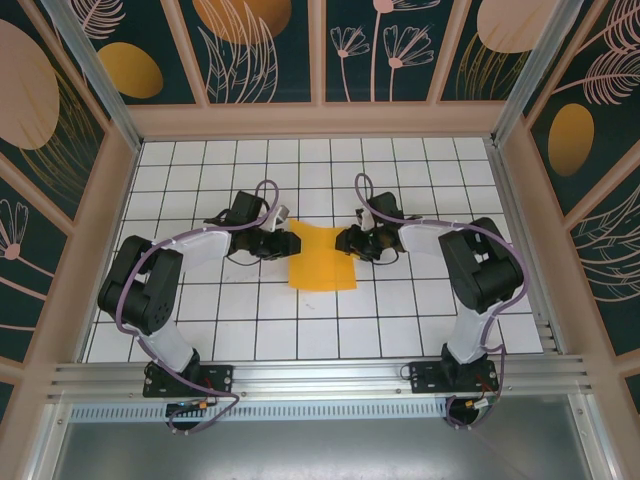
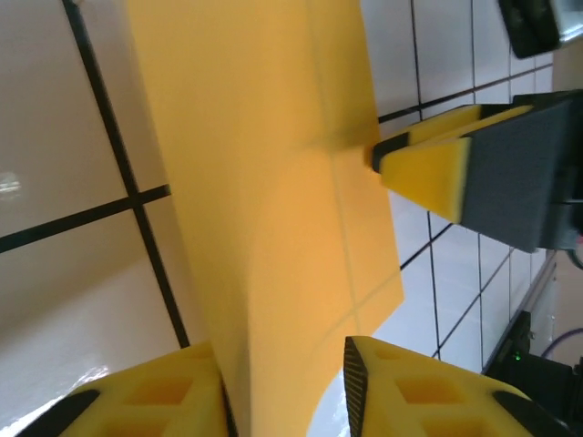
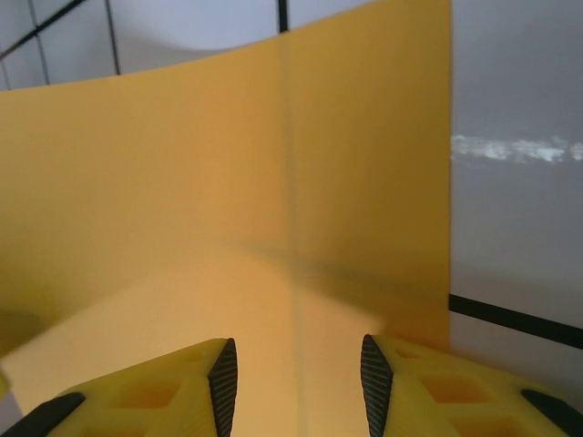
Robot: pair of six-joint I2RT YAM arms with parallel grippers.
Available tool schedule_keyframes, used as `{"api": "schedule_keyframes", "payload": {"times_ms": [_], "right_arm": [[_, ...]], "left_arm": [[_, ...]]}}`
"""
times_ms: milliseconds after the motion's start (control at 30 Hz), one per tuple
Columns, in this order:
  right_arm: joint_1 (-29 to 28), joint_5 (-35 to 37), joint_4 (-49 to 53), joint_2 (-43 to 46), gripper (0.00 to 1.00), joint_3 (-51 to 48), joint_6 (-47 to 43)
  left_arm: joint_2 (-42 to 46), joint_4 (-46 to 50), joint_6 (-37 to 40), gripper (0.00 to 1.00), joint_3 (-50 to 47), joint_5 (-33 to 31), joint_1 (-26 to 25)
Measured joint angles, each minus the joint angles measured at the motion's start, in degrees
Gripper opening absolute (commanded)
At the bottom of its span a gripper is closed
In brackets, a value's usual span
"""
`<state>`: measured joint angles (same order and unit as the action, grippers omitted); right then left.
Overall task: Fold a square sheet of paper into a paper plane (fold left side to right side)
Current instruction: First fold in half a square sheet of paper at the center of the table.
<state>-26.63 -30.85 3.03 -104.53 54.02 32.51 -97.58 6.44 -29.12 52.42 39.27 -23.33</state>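
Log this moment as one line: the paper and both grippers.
Object: thin orange-yellow paper sheet, on white tiled table | Left gripper: open, straddling sheet's left edge | Right gripper: open, both fingers over sheet's right side

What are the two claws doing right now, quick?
Left gripper: open, with the paper loose between its fingers.
Right gripper: open, both fingers over the paper near its edge without clamping it.

top cam up high looking down, wrist cams super close facing inward, all sharing the square sheet of paper
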Motion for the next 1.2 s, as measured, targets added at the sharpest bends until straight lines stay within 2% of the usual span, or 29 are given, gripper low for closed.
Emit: {"api": "schedule_keyframes", "payload": {"times_ms": [200,333,500,633,800,967,1200], "right_arm": [[0.00,-0.20,-0.17,-0.22,0.44,-0.07,-0.02],[0.39,-1.68,-2.36,-0.15,0.45,-1.11,0.09],[2.80,-4.28,-5.03,2.54,0.49,-4.42,1.29],[6.67,-7.17,-7.10,8.79,0.58,-6.91,2.19],[7.50,-12.04,-12.50,13.57,0.59,-7.54,4.09],[5.81,-15.89,-16.90,11.63,0.57,-8.02,7.15],[4.50,-19.96,-21.42,4.17,0.51,-7.08,11.21]], "left_arm": [[0.02,-4.63,-3.78,0.52,0.02,3.32,-1.18],[0.02,-6.64,-5.51,0.55,0.76,4.72,-3.23],[-1.60,-9.05,-6.64,0.56,2.25,5.57,-4.87],[-4.70,-9.97,-7.39,0.56,4.33,5.75,-5.70],[-6.56,-10.97,-8.09,0.56,5.86,5.75,-6.47],[-7.21,-11.43,-8.26,0.56,6.67,5.77,-6.69],[-7.41,-11.13,-8.26,0.54,6.69,5.66,-6.67]]}}
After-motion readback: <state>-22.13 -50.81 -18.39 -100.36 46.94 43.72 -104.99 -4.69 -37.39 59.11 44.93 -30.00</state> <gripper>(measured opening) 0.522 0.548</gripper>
